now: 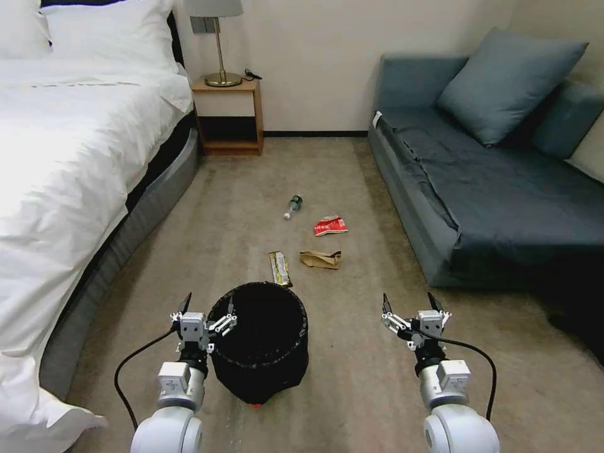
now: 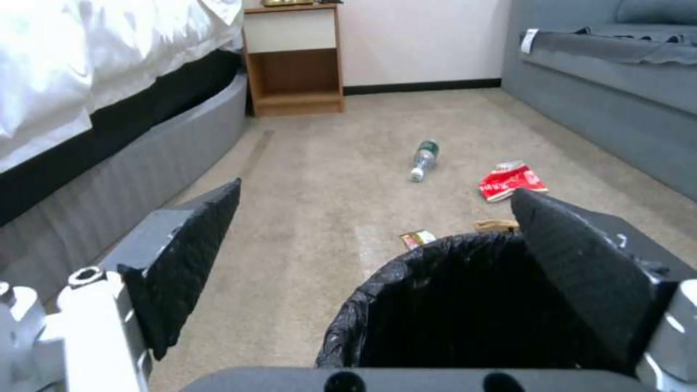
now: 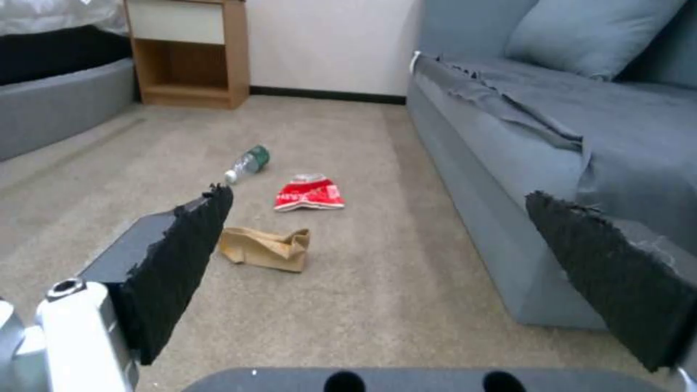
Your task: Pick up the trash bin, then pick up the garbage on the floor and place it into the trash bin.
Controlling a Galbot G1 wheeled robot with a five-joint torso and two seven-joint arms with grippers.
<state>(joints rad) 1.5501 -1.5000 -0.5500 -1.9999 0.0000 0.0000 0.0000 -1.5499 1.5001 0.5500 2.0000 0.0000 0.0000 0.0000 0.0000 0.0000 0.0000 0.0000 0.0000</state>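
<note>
First step in hand: taking up the trash bin (image 1: 259, 343). It stands upright on the carpet, not yet lifted by the look of it.

Left hand (image 1: 206, 314) is spread wide and straddles the bin's rim on its own side. Left wrist view: one finger (image 2: 581, 272) sits over the lined mouth, the other (image 2: 185, 261) outside the wall above bare carpet. Rim lies between the two, nothing clamped. Whether the inner finger touches the liner, cannot tell.

Right hand (image 1: 414, 311) is also released, fingers apart, holding nothing; it hangs well off to the bin's far side, over open floor near the sofa (image 1: 478, 189).

Next move, as I judge it: the left fingers need to come a little lower over the rim and pinch wall and liner together, then raise the bin level. The liner is slack and crinkled, so a shallow pinch may catch plastic alone.

Contents: bin interior reads black throughout; no litter visible inside, though the bottom is too dark to be sure.

Garbage all on the floor, ahead of both hands:
- gold-green wrapper (image 1: 280, 268), just beyond the bin's far rim
- brown paper bag (image 1: 321, 258), beside the wrapper
- red-white packet (image 1: 330, 225), farther out
- bottle (image 1: 292, 206), farthest, lying on its side
</note>
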